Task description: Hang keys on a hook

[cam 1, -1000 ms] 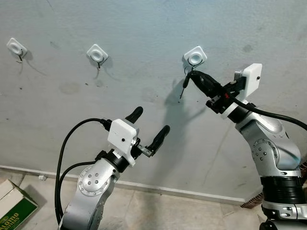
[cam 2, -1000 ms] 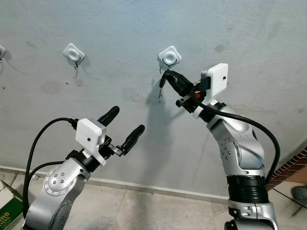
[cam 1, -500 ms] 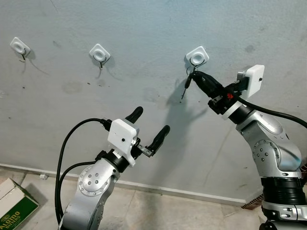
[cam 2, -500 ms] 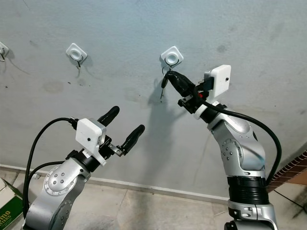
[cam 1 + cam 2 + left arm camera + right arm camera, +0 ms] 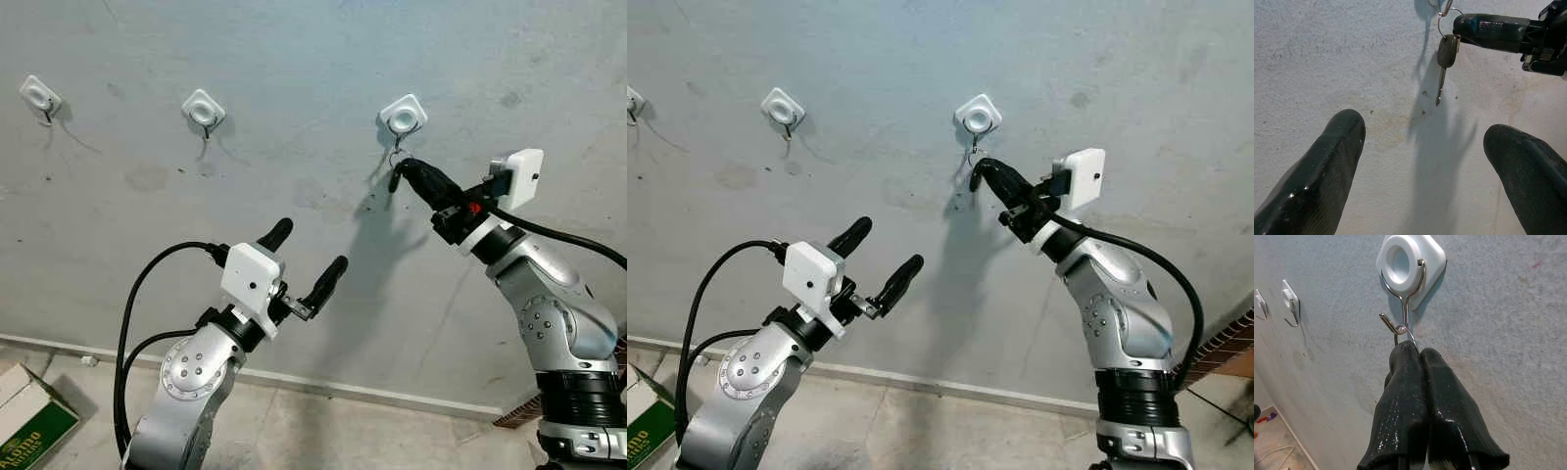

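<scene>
Partly hidden, the keys [image 5: 1444, 56] hang on the hook [image 5: 1400, 320], right gripper [image 5: 1410, 352] pinching their ring

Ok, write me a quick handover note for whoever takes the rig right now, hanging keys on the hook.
Right pincer: shut on the key ring, just below the rightmost wall hook.
Left pincer: open, held low in front of the wall, holding nothing.
Key: dangles from the ring under the hook.
Done: in the right wrist view the ring looks looped over the hook's tip.
Left: confirm it is seated, open the right pincer, draw back.
</scene>
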`<state>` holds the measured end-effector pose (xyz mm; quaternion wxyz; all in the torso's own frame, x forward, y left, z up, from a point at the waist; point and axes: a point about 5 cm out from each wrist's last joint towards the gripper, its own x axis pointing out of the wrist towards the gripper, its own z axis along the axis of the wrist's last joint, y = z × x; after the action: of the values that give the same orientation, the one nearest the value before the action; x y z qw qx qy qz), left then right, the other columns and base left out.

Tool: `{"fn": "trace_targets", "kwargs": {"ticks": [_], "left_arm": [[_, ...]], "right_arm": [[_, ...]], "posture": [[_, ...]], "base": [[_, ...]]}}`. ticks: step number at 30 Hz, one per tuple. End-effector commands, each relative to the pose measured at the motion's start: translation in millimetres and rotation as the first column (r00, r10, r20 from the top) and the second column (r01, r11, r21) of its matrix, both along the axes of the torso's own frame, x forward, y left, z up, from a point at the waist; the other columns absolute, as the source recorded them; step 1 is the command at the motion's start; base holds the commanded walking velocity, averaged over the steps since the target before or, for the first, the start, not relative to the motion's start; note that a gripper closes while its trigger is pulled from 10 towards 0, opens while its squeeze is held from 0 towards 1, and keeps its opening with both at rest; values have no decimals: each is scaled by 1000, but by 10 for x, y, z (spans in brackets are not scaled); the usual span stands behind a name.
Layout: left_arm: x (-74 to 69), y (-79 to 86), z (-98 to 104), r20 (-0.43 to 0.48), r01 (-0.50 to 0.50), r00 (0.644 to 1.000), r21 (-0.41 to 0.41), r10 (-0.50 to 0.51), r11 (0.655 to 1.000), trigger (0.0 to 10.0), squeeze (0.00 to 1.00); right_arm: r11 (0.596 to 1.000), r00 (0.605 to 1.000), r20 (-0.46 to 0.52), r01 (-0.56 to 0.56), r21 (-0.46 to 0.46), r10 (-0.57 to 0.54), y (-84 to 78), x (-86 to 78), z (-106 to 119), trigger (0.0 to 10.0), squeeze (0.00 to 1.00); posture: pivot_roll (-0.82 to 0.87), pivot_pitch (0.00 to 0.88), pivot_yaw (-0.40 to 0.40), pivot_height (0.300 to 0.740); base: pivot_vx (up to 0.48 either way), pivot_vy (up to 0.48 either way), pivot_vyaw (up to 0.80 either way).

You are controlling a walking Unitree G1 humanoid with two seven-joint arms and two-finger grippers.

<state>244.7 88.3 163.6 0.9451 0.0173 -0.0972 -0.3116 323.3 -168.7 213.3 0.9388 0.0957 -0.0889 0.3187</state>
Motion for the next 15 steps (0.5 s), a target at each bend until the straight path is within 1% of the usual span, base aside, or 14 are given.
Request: {"fn": "trace_targets", "kwargs": {"ticks": [1,8,14,15], "left_arm": [[4,-8,-1,4,5,1000,14,-5,1000,10000,0],[5,-12,-2,6,8,1000,16,-8,1000,10000,0],[0,-25,14,18,17,1000,15,-17,1000,10000,0],[0,-34,27,38,28,999,34,-30,999,10000,0]], "right_arm": [[1000,999,-28,15,6,-15,-30,-4,-64,10000,0],[1000,999,-32,20,-1,-20,-12,6,-75,10000,0],[999,999,-19,28,-43,-29,39,-5,-83,10000,0],[998,999,-17,26,-60,-27,72,-8,-102,10000,0]], "posture": [[-14,56,36,740],[-15,56,37,740],[-15,56,37,740],[-15,56,37,740]], "base": [[0,0,0],[0,0,0],[0,0,0],[0,0,0]]}}
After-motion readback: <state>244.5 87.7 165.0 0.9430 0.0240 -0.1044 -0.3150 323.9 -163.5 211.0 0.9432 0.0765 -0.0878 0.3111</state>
